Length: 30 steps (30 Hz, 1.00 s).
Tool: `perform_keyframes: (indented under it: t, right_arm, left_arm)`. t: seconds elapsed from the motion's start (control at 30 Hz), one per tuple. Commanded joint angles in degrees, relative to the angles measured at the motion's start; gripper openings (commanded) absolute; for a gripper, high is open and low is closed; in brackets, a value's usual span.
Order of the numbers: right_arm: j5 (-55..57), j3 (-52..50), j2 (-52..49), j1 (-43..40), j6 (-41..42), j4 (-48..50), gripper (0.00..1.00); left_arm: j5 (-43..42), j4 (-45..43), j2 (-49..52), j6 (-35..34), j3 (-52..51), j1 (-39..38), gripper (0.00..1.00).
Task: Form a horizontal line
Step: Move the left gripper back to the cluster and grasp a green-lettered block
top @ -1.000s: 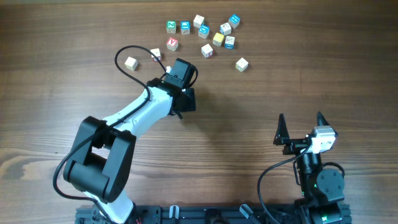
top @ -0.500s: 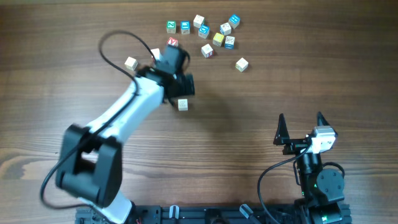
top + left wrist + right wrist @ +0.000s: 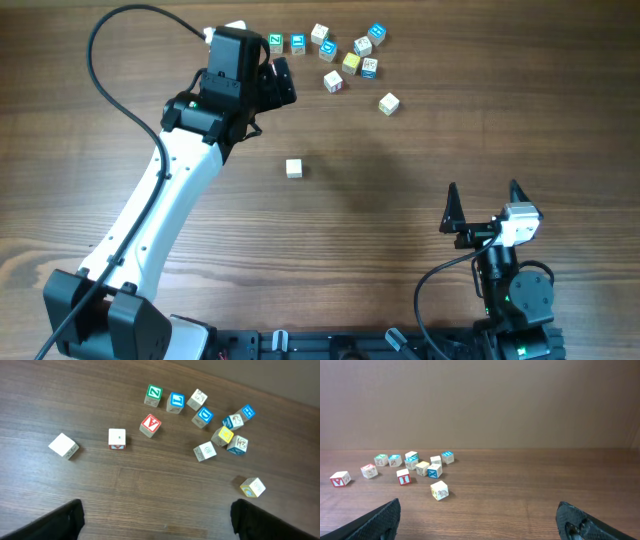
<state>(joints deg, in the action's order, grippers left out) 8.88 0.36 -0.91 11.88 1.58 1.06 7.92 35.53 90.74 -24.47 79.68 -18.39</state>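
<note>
Horizontal line (image 3: 293, 168): represented by one cream-white cube only. It lies alone at mid-counter, well apart from every other cube, and neither claw touches it.

Counter (image 3: 480, 120): dark wood-grain surface filling the overhead view.

Left arm (image 3: 155, 215): white links with black joints, reaching from the lower left corner diagonally toward the far edge. A black cable loops above it.

Right arm (image 3: 510, 290): folded compactly at the lower right, well apart from all cubes.

Left claw (image 3: 277, 83): just left of the loose cluster. In the left wrist view (image 3: 157, 510) its two dark fingers stand spread wide, with only bare wood between them, holding nothing.

Right claw (image 3: 485, 205): fingers likewise spread wide and holding nothing, as the right wrist view (image 3: 479, 507) confirms.

Loose cluster (image 3: 351, 62): small cubes scattered near the far edge, none set edge to edge, with green, blue, yellow and red faces among cream ones.

Outlying cube (image 3: 388, 102): cream with a yellow side, just below and to the right of the cluster.

Red-faced cube (image 3: 150, 425): bears a V and sits just below the green-faced cube (image 3: 154, 395).

Plain white cube (image 3: 63, 445): farthest left in the left wrist view.
</note>
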Motion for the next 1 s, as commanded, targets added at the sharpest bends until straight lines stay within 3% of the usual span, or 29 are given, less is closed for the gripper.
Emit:
perform_keyframes:
  t: [0.0,0.2,0.3,0.57,0.63,0.67,0.83,0.97]
  right_arm:
    - [0.55,-0.07,0.26,-0.28,-0.48,0.17,0.99]
    - [0.55,-0.04,0.26,-0.28,-0.48,0.17,1.00]
    - [0.55,-0.07,0.26,-0.28,-0.50,0.17,1.00]
    - [0.55,-0.07,0.26,-0.28,-0.48,0.17,1.00]
    - [0.55,-0.04,0.26,-0.28,-0.50,0.17,1.00]
    - [0.55,-0.04,0.26,-0.28,-0.48,0.17,1.00]
    - [0.55,-0.07,0.26,-0.28,-0.50,0.17,1.00]
    - [0.55,-0.07,0.26,-0.28,-0.50,0.17,1.00]
  left_arm:
    - [0.96,-0.31,0.28,0.50,0.26,0.31,0.04]
    - [-1.18,5.84,2.21,0.09,4.11,4.52,0.04]
    - [-4.68,8.09,5.38,3.39,10.08,9.16,0.04]
    - [-2.01,-6.03,20.02,5.97,10.91,16.11,0.04]
    - [-1.88,-9.22,24.55,5.62,10.91,16.96,0.35]
    - [-1.81,-10.97,26.40,5.62,10.91,17.42,0.44]
    - [-1.84,-17.84,33.27,4.52,10.91,18.47,0.52]
    - [-1.84,-17.07,36.09,4.55,10.86,18.51,0.54]
